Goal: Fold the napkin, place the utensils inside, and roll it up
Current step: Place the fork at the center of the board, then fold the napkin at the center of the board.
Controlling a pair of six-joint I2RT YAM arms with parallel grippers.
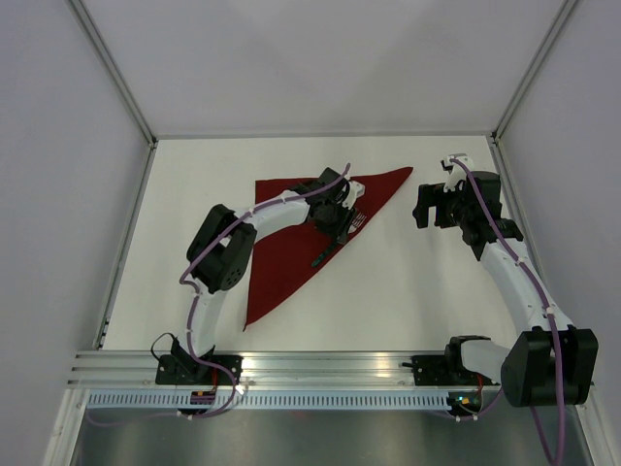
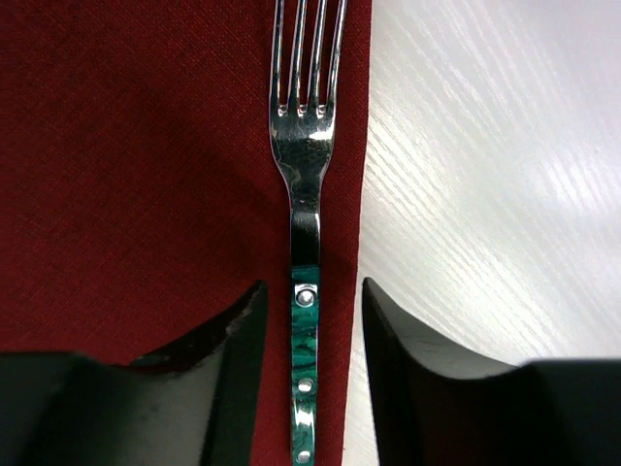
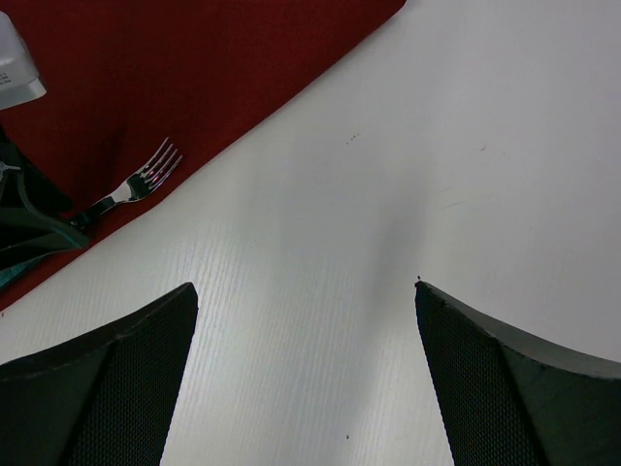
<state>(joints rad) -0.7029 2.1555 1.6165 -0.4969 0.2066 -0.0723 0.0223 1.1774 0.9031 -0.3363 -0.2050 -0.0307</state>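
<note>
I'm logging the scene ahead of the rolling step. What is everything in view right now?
napkin: one, maroon, a folded triangle, flat on the table left of centre.
fork: one, silver tines and dark green handle, on the napkin beside its long edge.
table: one, white, under everything.
rail: one, silver metal, along the table's near edge, by the arm bases.
left end effector: one, black, open, a finger on each side of the fork's handle, not touching it.
right end effector: one, black, open, over bare table right of the napkin.
</note>
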